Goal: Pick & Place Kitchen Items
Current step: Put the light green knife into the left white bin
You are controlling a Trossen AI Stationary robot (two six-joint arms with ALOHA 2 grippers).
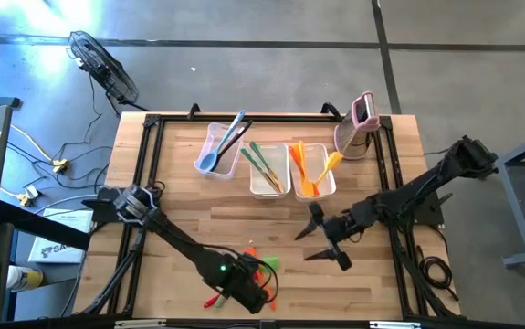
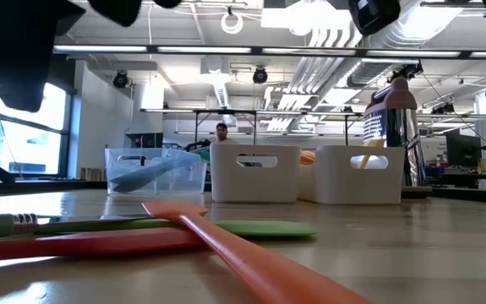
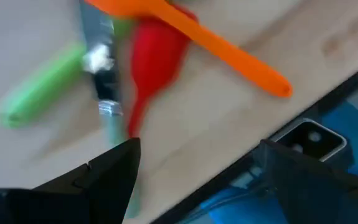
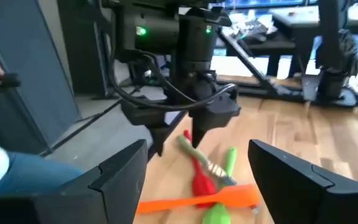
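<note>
A small heap of kitchen items [image 1: 255,265], red, orange and green, lay near the table's [image 1: 189,219] front edge, others sorted into three tubs [image 1: 268,171] toward the back edge. The left gripper [image 1: 260,294] hovered directly over the heap, fingers spread and empty. The right gripper [image 1: 321,242] waited mid-table to the right, fingers likewise apart, grasping nothing
</note>
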